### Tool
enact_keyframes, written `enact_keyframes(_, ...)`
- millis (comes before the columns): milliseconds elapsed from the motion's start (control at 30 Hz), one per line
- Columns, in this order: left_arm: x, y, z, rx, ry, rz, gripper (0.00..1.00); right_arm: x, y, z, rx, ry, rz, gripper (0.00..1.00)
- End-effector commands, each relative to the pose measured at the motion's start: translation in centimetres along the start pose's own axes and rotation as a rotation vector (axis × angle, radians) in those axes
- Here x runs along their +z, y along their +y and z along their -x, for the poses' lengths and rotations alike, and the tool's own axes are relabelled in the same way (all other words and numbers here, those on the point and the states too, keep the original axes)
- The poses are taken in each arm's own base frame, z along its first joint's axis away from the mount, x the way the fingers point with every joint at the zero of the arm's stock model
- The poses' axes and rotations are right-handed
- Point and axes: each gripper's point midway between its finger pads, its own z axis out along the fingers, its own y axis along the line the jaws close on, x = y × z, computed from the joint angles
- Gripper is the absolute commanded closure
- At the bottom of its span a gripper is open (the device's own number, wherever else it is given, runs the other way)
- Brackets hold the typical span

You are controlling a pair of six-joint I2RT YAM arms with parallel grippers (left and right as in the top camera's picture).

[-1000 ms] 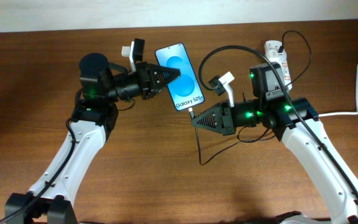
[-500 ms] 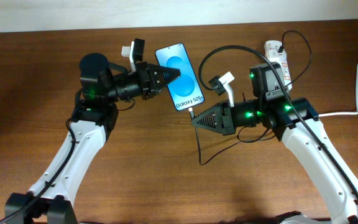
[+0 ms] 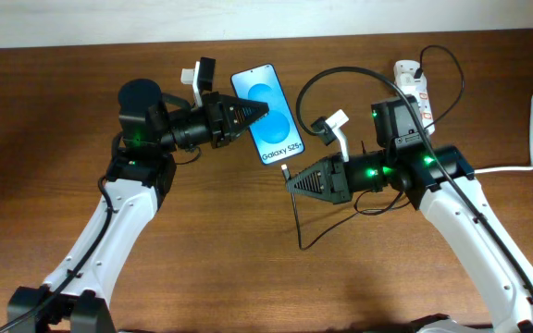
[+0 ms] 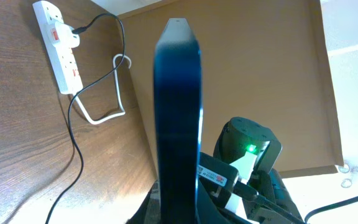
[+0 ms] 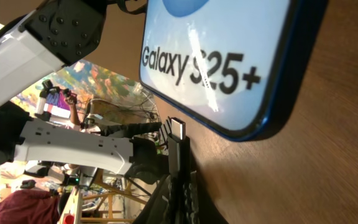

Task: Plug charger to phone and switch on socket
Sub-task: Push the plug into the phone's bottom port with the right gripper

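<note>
The phone (image 3: 271, 118) has a blue screen reading "Galaxy S25+" and is held up over the back middle of the table. My left gripper (image 3: 258, 112) is shut on its left long edge. In the left wrist view the phone (image 4: 179, 93) stands edge-on between the jaws. My right gripper (image 3: 290, 182) is shut on the charger's plug tip (image 3: 285, 171), just short of the phone's lower end. The right wrist view shows the plug tip (image 5: 178, 129) pointing at the phone (image 5: 229, 56) with a small gap. The black cable (image 3: 296, 220) loops back to the white socket (image 3: 413, 85).
A thick white lead (image 3: 524, 139) runs from the socket towards the right edge. A white plug (image 3: 416, 67) sits in the socket's far end. The brown table ends at a pale wall (image 3: 266, 18) just behind phone and socket. The socket (image 4: 58, 43) also shows in the left wrist view.
The right gripper with the plug tip has edged slightly away from the phone's lower end. The left arm and the phone have not moved.
</note>
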Motion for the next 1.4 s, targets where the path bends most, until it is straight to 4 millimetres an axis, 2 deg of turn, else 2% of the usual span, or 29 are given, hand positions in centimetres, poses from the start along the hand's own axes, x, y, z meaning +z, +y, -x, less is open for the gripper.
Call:
enact_keyframes(0,-0.1,-1.1,0.1,0.046,0.009,-0.020,1.00,-0.9,0.9,0.5,-0.025,-0.027,0.021,0.95)
enact_keyframes(300,0.0,-1.1,0.2,0.046,0.006,-0.019,1.00,-1.2,0.8,0.6,-0.019,-0.035,0.019,0.96)
enact_keyframes(367,0.0,-1.1,0.2,0.046,0.006,-0.019,1.00,-1.2,1.6,0.7,-0.043,-0.035,0.064,0.96)
enact_keyframes(533,0.0,-1.1,0.2,0.046,0.006,-0.019,1.00,-1.2,1.6,0.8,-0.048,-0.037,0.066,0.96)
enact_keyframes(667,0.0,-1.1,0.2,0.046,0.006,-0.019,1.00,-1.2,0.7,0.9,-0.052,-0.043,0.011,0.96)
enact_keyframes(800,0.0,-1.1,0.2,0.046,0.002,-0.017,1.00,-1.2,0.7,1.1,-0.058,-0.046,0.011,0.96)
enact_keyframes(933,1.0,-1.2,-0.3,0.047,0.000,-0.013,1.00,-1.2,0.7,1.1,-0.061,-0.047,0.011,0.96)
enact_keyframes(1367,1.0,-1.2,-0.2,0.016,0.000,-0.013,1.00,-1.2,0.0,1.1,-0.047,-0.047,-0.027,0.96)
